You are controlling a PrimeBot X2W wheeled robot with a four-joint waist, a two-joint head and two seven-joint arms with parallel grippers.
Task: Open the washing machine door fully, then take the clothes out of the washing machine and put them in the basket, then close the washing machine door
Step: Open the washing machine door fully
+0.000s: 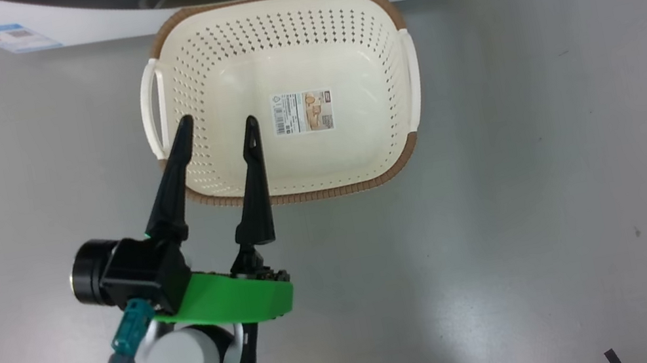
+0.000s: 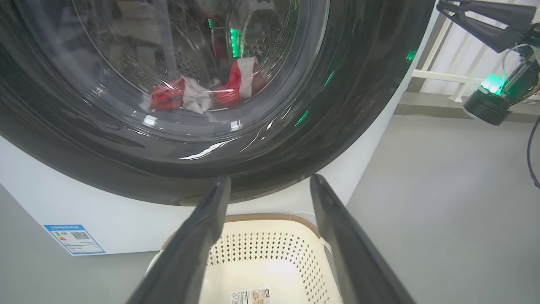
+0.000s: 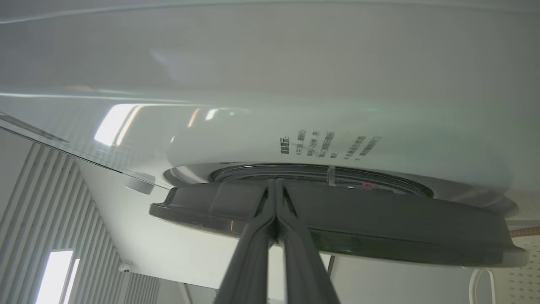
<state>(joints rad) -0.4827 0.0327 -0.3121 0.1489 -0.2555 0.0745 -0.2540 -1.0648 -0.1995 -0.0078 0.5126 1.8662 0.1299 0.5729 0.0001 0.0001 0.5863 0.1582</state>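
My right gripper (image 3: 276, 188) has its two fingers pressed flat together with nothing between them, and its tips lie against the edge of the washing machine door (image 3: 379, 228), seen edge-on in the right wrist view. Whether the tips sit behind the rim or only on top of it I cannot tell, nor whether the latch has let go. First risk: the rim is glossy and curved, so a closed pair of fingers used as a hook could slide off under a pull and leave the door shut. Second risk: a pull angled along the rim rather than away from the washing machine (image 2: 126, 223) would probably scrape the finish without swinging anything. My left gripper (image 1: 217, 121) is spread wide and holds nothing. It hangs above the near-left corner of the basket (image 1: 313, 195), which is empty and sits close against the machine's front, below the door. If the door swings out sharply it could strike that arm (I cannot see the hinge side). The clothes (image 2: 202, 90) lie inside the drum, red and white behind the glass, so none of the transfer is done.
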